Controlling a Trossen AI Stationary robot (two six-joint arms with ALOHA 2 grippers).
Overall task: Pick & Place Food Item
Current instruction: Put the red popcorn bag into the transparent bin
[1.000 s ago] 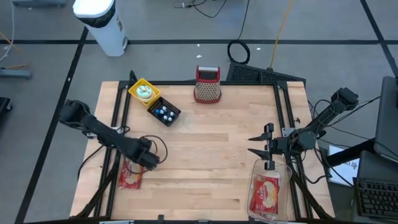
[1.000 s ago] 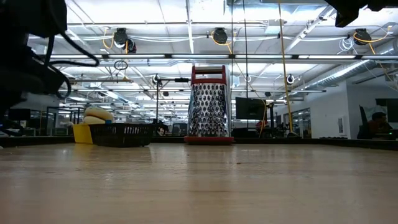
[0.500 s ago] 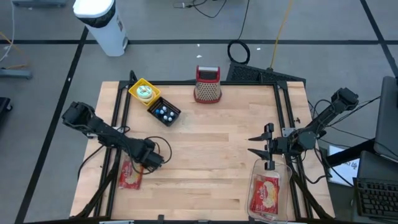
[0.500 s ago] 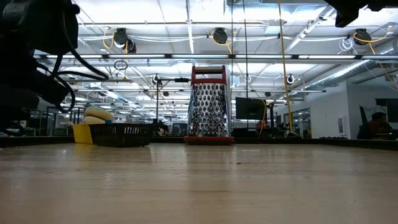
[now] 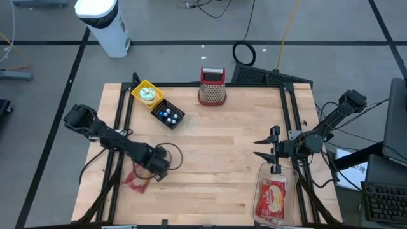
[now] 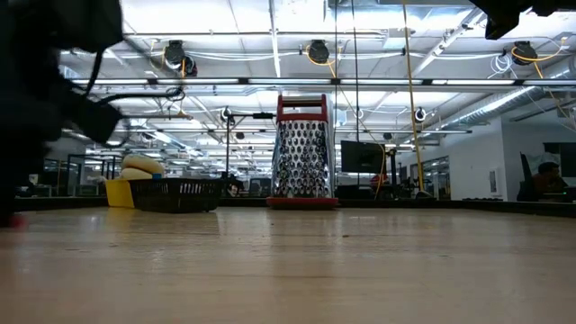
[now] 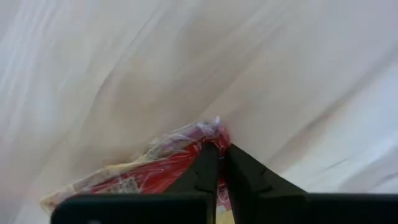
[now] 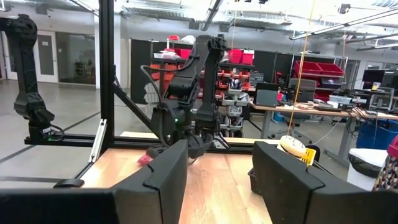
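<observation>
A red, clear-wrapped food packet (image 5: 135,182) lies slanting on the wooden table near its left front corner. My left gripper (image 5: 156,173) points down at the packet's end and is shut on it (image 7: 221,148). The right wrist view shows the same packet (image 8: 146,158) under the left arm. My right gripper (image 5: 262,147) hovers open and level at the table's right side, holding nothing, just beyond a clear container (image 5: 289,175) that holds another red packet (image 5: 270,197). My left gripper pinches the crimped clear end (image 7: 211,129) of the red packet between its two fingertips (image 7: 206,163). The fingers come from above, pointing down. The rest of the packet trails away from the fingers, low over the table; whether it is lifted clear, I cannot tell.
A yellow bin (image 5: 146,94) with a bun and a black basket (image 5: 168,116) stand at the far left. A metal grater (image 5: 212,86) with a red handle stands at the far middle. Bare wood (image 5: 216,165) stretches between the two arms.
My left gripper has moved a little toward the table's right and near edges, sunk lower and rolled about its own axis. The red packet, which lay lengthwise, now lies slanted, its one end drawn toward the gripper.
</observation>
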